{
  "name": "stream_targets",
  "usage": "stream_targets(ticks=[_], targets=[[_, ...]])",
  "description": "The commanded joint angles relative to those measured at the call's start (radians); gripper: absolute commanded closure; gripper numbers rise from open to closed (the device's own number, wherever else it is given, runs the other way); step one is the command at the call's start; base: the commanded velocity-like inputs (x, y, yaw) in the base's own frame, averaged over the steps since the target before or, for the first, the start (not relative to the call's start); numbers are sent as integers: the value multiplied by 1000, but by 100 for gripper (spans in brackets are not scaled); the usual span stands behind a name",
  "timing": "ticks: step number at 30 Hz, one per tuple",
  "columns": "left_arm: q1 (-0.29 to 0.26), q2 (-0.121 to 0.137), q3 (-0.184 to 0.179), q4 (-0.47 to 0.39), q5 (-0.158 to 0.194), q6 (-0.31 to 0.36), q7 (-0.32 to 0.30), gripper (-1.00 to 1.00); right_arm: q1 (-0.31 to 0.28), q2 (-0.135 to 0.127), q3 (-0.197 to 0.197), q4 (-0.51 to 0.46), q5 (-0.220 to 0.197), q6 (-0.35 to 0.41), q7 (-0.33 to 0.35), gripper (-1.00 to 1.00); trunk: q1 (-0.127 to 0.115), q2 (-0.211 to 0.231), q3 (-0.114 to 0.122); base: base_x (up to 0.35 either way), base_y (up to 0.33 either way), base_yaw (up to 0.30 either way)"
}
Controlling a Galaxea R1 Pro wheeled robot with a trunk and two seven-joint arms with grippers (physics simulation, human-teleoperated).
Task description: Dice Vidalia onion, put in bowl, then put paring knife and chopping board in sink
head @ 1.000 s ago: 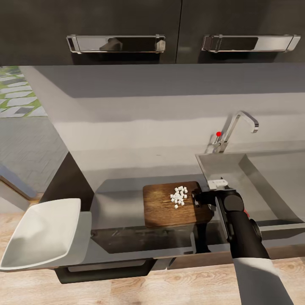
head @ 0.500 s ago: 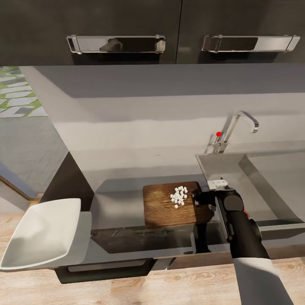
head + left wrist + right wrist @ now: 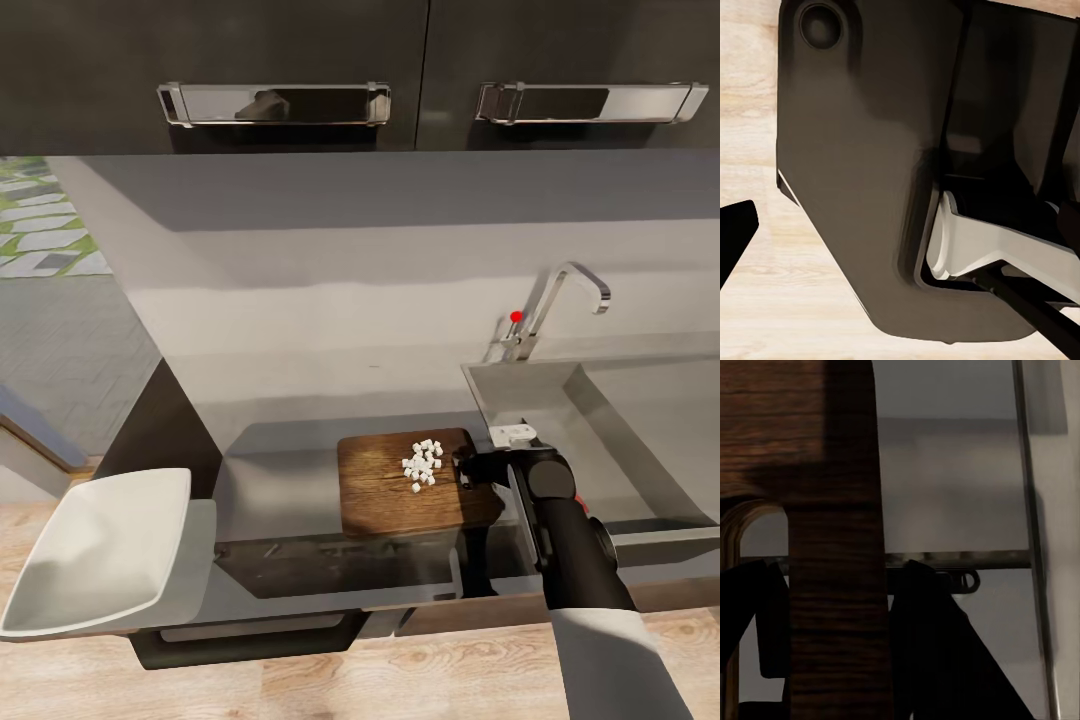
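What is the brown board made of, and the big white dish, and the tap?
The rectangular brown chopping board looks like wood: dark grain lines run across it. The shallow white square bowl looks like smooth glazed ceramic, though it could be plastic. The tall curved tap looks like shiny chromed metal.

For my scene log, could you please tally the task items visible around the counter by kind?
Chopping board: 1
Bowl: 1
Sink: 1
Pile of diced onion: 1
Total: 4
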Motion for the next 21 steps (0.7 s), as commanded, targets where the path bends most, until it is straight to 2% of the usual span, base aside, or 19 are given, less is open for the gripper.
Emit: stream_targets(ticks=[1,21], targets=[[0,-1,4,0,6,-3,-1,-100,0,1,-2,25,30,6,14,100,1,-1,-2,0,0,0],[0,0,4,0,6,-3,-1,-100,-1,1,-2,25,32,6,14,100,1,-1,0,0,0,0]])
